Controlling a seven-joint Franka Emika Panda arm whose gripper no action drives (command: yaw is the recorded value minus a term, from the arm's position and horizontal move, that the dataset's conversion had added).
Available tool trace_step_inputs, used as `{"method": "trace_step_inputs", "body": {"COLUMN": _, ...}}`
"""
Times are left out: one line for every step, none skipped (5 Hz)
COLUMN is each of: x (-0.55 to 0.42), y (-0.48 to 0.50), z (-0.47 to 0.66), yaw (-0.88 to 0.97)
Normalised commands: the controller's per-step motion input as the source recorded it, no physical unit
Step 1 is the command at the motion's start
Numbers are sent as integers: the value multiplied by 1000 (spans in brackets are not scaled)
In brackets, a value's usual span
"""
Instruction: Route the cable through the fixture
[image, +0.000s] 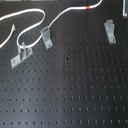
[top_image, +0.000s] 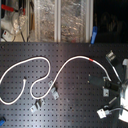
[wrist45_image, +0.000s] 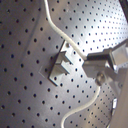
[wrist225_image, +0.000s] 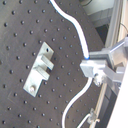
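Second wrist view shows the tool (wrist225_image: 93, 68) closed on the cable (wrist225_image: 75, 22), probably to steer it toward the fixture (image: 109, 31), which stands apart at the first exterior view's far right, not yet threaded.

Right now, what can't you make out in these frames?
- Gripper: outside the first exterior view and blurred in the second exterior view. Both wrist views hide the jaw gap, so the grip is unclear.
- Cable: cut off by the first exterior view's left and top edges.
- Cable crossing the fixture in the first wrist view: touching or above, cannot tell.
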Motion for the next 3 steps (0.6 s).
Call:
{"method": "trace_step_inputs", "body": {"x": -39, "y": 8, "z": 0, "yaw": 0}}
{"method": "trace_step_inputs", "body": {"x": 16, "y": 78, "z": 19, "yaw": 0}}
{"method": "trace_step_inputs", "body": {"x": -23, "y": 322, "z": 250, "yaw": -526}}
